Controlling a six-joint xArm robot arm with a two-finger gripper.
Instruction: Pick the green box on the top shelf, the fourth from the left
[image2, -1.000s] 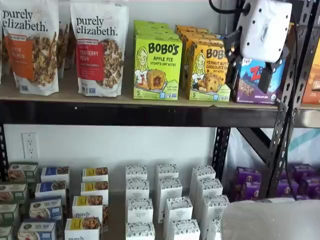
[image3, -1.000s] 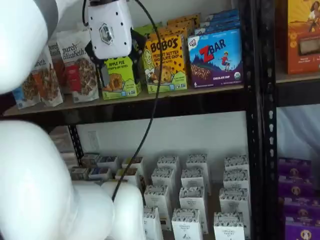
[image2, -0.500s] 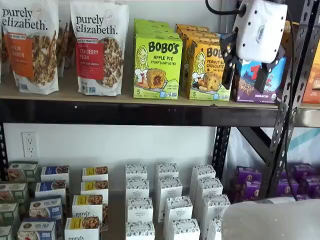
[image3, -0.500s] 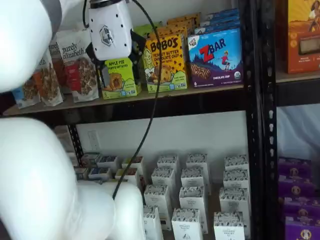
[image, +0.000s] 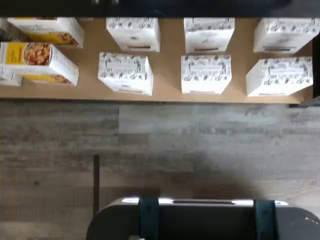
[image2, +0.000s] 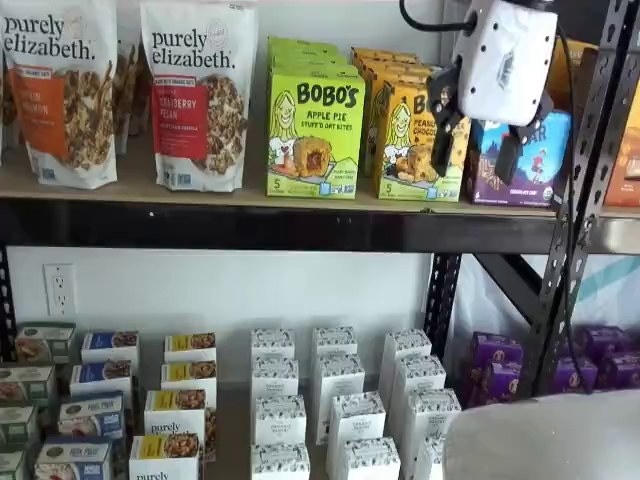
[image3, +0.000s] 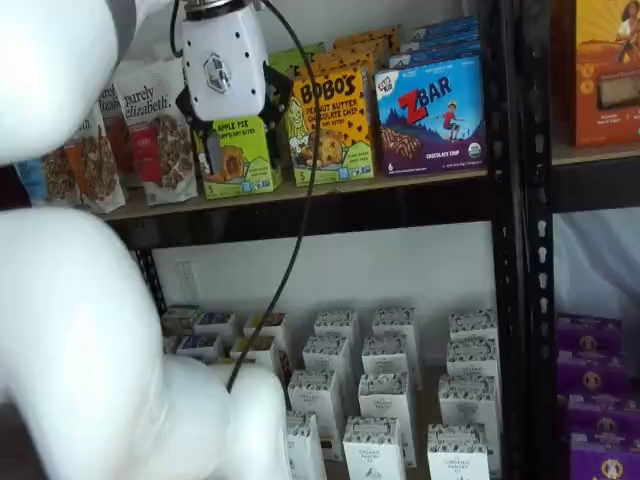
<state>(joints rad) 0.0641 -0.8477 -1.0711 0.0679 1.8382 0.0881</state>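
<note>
The green box (image2: 314, 130) reads "BOBO'S APPLE PIE" and stands upright on the top shelf (image2: 250, 228), with identical copies lined up behind it. My gripper (image2: 475, 150) hangs in front of the shelf, off to the right of that box, before the yellow-orange Bobo's box (image2: 415, 140). Its two black fingers stand apart with nothing between them, so it is open. In a shelf view the gripper (image3: 240, 135) partly covers the green box (image3: 243, 160). The wrist view shows neither the box nor the fingers.
Granola pouches (image2: 200, 95) stand left of the green box and a blue Z Bar box (image2: 525, 160) to the right. Black steel uprights (image2: 590, 200) frame the bay. Below, small white boxes (image: 125, 72) sit on a tan board above a grey wood floor (image: 160, 145).
My gripper has shifted left along the top shelf and sunk slightly, from in front of the Z Bar box toward the yellow-orange box. Its fingers stay apart.
</note>
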